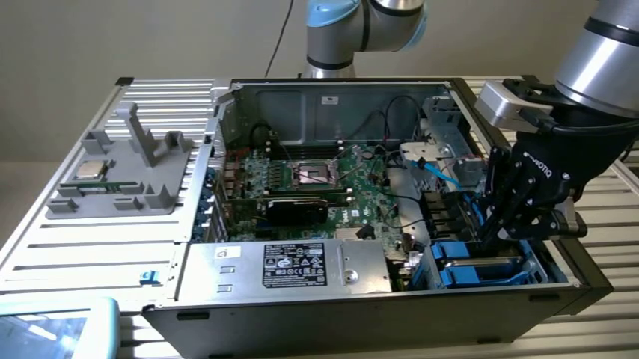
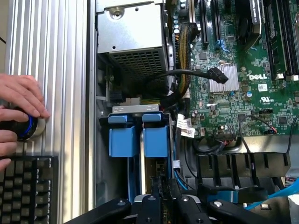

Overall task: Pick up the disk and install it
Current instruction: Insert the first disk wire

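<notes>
blue carriers: two, side by side in the case (image 1: 299, 97) bay
disk (image 2: 154, 154): one, in bay
pincer (image 1: 507, 228): lower right, reaching down, clamped on disk

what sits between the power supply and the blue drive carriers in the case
In the wrist view, black cables and a small metal bracket lie between the power supply and the blue carriers.
</notes>
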Robot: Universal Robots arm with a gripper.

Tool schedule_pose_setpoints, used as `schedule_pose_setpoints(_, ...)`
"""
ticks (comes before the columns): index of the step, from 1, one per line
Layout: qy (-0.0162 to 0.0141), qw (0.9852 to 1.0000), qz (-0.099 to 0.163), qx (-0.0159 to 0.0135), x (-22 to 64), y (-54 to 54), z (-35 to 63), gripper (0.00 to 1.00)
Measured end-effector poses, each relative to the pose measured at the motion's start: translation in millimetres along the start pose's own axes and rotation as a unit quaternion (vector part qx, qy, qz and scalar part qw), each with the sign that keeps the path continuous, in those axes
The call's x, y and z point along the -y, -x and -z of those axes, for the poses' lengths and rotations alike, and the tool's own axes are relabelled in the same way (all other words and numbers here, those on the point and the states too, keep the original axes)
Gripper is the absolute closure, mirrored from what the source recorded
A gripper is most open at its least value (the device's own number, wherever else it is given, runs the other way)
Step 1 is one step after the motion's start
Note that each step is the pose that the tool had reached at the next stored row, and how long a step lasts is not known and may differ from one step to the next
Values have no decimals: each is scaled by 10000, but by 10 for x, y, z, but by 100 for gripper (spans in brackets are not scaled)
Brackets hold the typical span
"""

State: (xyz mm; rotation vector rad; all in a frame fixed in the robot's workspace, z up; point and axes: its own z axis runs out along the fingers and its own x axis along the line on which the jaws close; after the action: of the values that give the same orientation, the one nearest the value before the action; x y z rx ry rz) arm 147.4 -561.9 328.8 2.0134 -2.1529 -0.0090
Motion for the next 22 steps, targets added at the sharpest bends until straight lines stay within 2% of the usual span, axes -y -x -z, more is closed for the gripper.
schedule_pose_setpoints(6,-1,10000,1,2,1,0,-2,83)
schedule_pose_setpoints(8,0,10000,1,3,1,1,-2,82)
schedule_pose_setpoints(9,0,10000,1,2,0,0,3,75)
schedule_pose_setpoints(11,0,10000,0,2,-4,-4,31,75)
schedule_pose_setpoints(16,-1,10000,-3,-18,-31,-31,225,75)
schedule_pose_setpoints(22,-5,10000,-11,-77,-67,-60,483,75)
